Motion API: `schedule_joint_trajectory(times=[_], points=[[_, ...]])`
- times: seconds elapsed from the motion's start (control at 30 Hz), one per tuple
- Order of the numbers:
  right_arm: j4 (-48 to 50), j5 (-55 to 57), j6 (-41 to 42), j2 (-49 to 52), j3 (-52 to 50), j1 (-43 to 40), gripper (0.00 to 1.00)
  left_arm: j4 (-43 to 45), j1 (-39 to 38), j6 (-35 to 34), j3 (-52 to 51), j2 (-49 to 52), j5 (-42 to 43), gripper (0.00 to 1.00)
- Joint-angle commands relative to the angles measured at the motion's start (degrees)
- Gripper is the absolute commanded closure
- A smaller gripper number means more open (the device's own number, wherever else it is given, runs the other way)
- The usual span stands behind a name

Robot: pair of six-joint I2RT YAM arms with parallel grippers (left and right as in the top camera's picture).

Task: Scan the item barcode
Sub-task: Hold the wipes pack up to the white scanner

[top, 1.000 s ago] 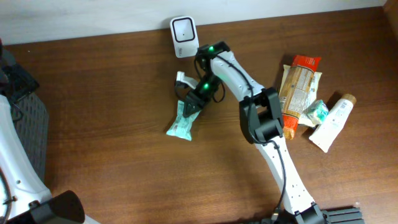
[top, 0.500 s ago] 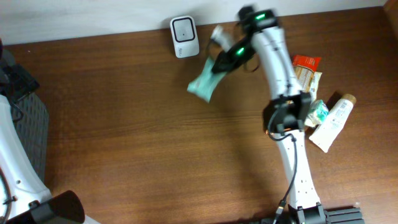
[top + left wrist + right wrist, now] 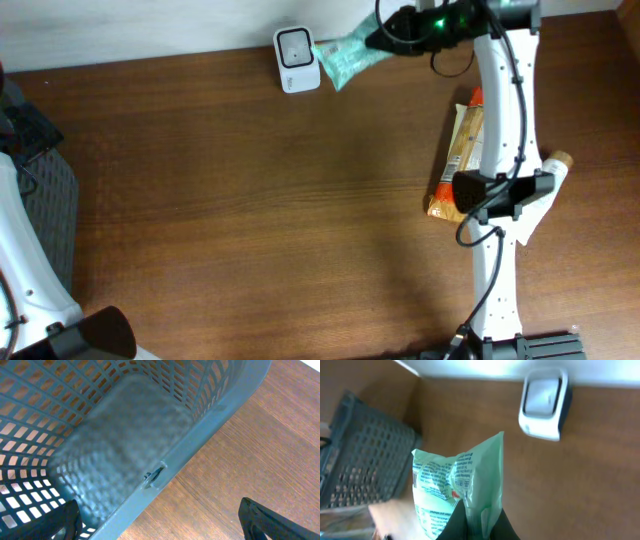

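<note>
Green-and-white plastic pouch (image 3: pixel 345 58) is clamped at one end by the right end effector (image 3: pixel 380 42), whose fingers are closed tight on it. The pouch is held in the air over the brown wooden counter (image 3: pixel 250 220) near its back edge. Its free end is just beside the white barcode scanner (image 3: pixel 296 59); whether the two touch cannot be told. The left end effector (image 3: pixel 160 522) stands fully open, holding nothing, above the rim of a grey mesh basket (image 3: pixel 100 450) at the counter's left side. An orange snack package (image 3: pixel 458 150) and a white tube (image 3: pixel 545 185) lie to the right, partly behind the right arm.
</note>
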Motion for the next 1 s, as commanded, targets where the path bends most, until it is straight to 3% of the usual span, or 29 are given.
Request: schedule_joint_trajectory(times=[0.0, 0.1, 0.23, 0.37, 0.47, 0.6, 0.73, 0.97], points=[[3.3, 0.1, 1.5, -8.2, 0.9, 1.6, 0.96, 0.1, 0.1, -0.2, 0.5, -0.2, -0.4, 0.01], [8.3, 5.3, -1.2, -9.4, 0.9, 5.2, 0.96, 0.1, 0.1, -0.2, 0.5, -0.2, -0.4, 0.01], [17.0, 35.8, -2.1, -8.3, -0.9, 13.0, 0.96, 0.1, 0.1, -0.2, 0.5, -0.2, -0.4, 0.01], [28.8, 52.5, -16.8, -6.1, -10.3, 20.5, 0.96, 0.1, 0.1, -0.2, 0.5, -0.2, -0.4, 0.01], [46.8, 65.2, -28.6, -5.0, -23.6, 23.3, 0.96, 0.1, 0.1, -0.2, 0.5, -0.2, -0.4, 0.01], [71.7, 67.3, -50.3, -5.0, -43.2, 24.1, 0.96, 0.1, 0.1, -0.2, 0.5, -0.2, -0.4, 0.01], [91.0, 68.0, -57.5, -5.0, -56.0, 24.0, 0.96, 0.1, 0.2, -0.2, 0.5, -0.2, -0.4, 0.01], [95.7, 67.9, -57.9, -5.0, -58.0, 24.0, 0.96, 0.1, 0.1, -0.2, 0.5, -0.2, -0.4, 0.01]])
